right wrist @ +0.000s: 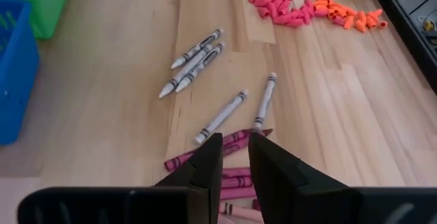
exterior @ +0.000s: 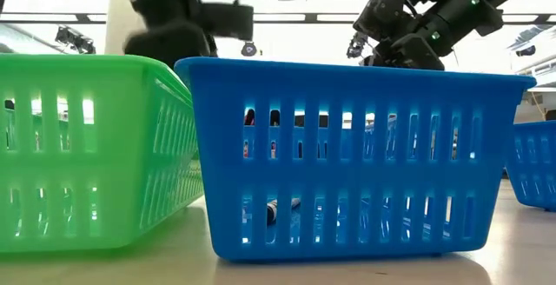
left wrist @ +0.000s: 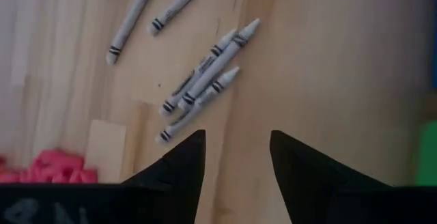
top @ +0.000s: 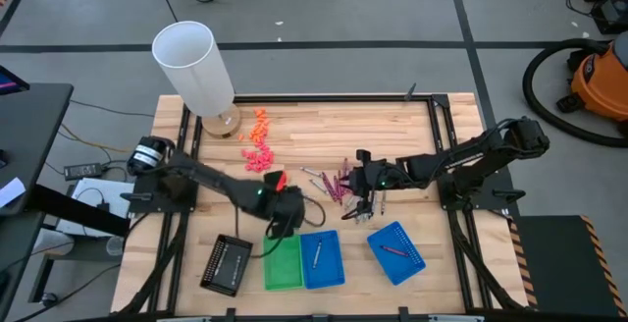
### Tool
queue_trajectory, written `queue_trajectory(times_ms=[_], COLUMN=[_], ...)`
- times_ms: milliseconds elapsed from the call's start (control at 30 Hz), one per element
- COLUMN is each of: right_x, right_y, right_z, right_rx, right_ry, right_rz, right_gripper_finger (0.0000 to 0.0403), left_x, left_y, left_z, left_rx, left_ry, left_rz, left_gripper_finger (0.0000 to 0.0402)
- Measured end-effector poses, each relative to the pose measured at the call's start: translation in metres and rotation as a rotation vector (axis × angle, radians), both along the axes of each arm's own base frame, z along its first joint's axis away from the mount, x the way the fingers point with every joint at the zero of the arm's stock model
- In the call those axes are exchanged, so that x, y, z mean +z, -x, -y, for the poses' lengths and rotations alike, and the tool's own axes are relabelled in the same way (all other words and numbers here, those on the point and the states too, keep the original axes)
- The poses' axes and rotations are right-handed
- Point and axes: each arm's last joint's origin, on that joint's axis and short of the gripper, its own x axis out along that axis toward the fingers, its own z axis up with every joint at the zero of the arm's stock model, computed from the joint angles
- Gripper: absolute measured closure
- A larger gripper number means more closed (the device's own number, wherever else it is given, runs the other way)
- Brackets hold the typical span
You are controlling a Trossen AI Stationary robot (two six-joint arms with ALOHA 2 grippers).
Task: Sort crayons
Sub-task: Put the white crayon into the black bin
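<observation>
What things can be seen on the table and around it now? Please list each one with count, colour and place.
silver-grey crayons: several, loose on the wood at mid-table.
magenta-pink crayons: a cluster, beside the right end effector.
pink and orange bits: a heap, toward the far left of the table.
green tray: one, near edge.
blue trays: two, one next to the green tray with a crayon inside, one further right, tilted, with a magenta crayon.
black tray: one, left of the green tray.
white cylinder: one, far left corner.
orange vacuum: one, on the floor at right.
left end effector: open, empty, near the silver-grey crayons.
right end effector: narrowly open, empty, over the magenta-pink crayons.
</observation>
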Motion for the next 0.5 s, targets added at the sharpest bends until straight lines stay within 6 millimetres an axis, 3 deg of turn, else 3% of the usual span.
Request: queue_trajectory(times_ms=[300, 500], right_x=[-0.013, -0.016], right_y=[0.007, 0.01], right_z=[-0.001, -0.001], right_rx=[0.064, 0.069], right_ry=[-0.031, -0.028], right_rz=[0.059, 0.044], right_gripper_finger=[0.0321, 0.0321], left_x=[-0.019, -0.03], left_y=[-0.005, 0.001], left_z=[-0.053, -0.075], left_rx=[-0.177, -0.255], left_ry=[0.119, 0.096], left_rz=[-0.088, -0.142], left_gripper_finger=[0.0233, 0.0259])
